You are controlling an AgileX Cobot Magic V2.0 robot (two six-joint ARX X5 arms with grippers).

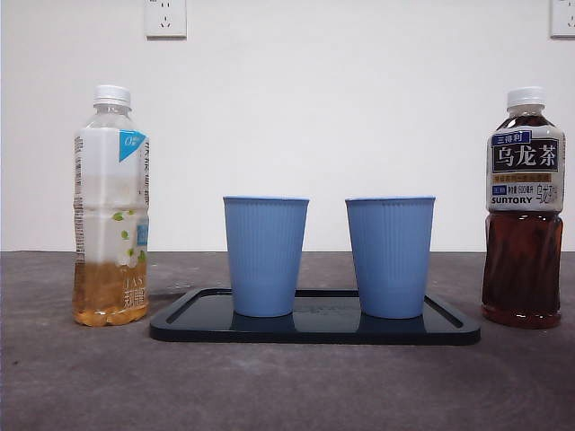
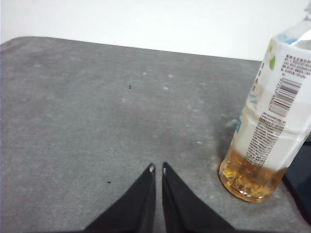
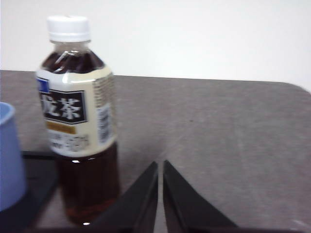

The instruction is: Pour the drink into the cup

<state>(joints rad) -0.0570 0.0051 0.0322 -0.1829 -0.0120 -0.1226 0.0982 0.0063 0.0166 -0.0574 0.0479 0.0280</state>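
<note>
Front view, left to right: pale tea bottle [image 1: 110, 206] at 9 o'clock, capped, amber liquid only at its base; two blue cups [image 1: 265, 255] [image 1: 391, 256] upright on black tray [image 1: 314, 328], centre; dark oolong bottle [image 1: 524, 208] at 3 o'clock (capped, nearly full). Left gripper [image 2: 157, 169] near the pale bottle, jaws closed, holding nothing. Right gripper [image 3: 160, 166] near the oolong bottle, same.

White wall [image 1: 359, 108], grey table [image 1: 287, 386], perhaps outlets [image 1: 165, 17].
</note>
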